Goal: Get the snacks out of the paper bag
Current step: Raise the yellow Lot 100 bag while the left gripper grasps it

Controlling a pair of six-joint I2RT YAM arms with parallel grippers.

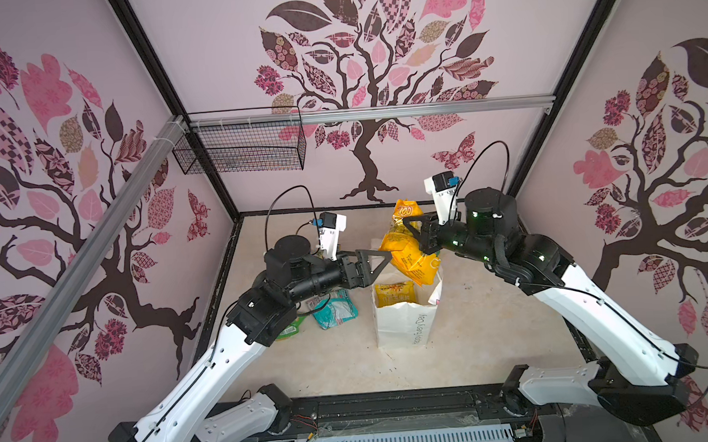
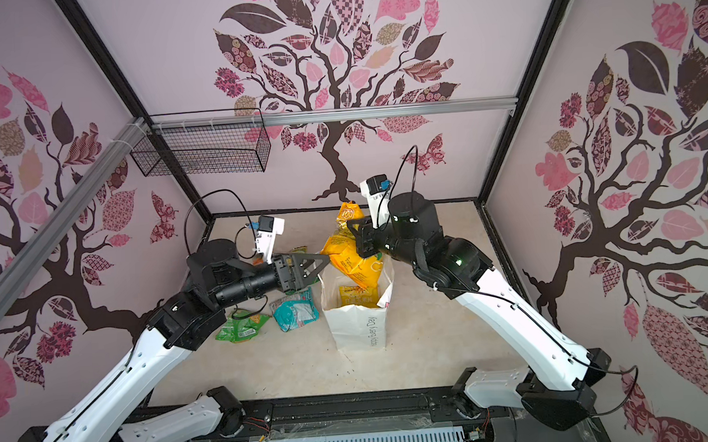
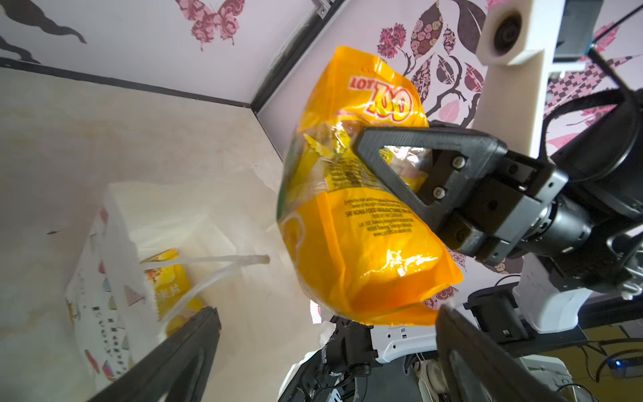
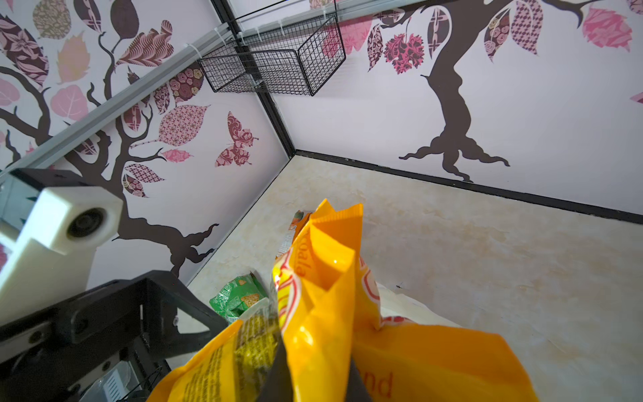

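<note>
White paper carrier bag (image 1: pixel 407 323) holds a yellow crinkly packet (image 1: pixel 394 292). Above bag, right end effector (image 1: pixel 411 227) pinches orange plastic packet (image 1: pixel 408 263); left end effector (image 1: pixel 381 259) spread.

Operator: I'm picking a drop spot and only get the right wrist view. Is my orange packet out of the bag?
Observer: It looks so. The orange packet hangs over the mouth of the bag.
Operator: Is anything left inside?
Observer: One yellow packet shows inside.
Operator: What's the left gripper doing?
Observer: The left gripper is open, close beside your packet, near the bag's left rim.
</note>
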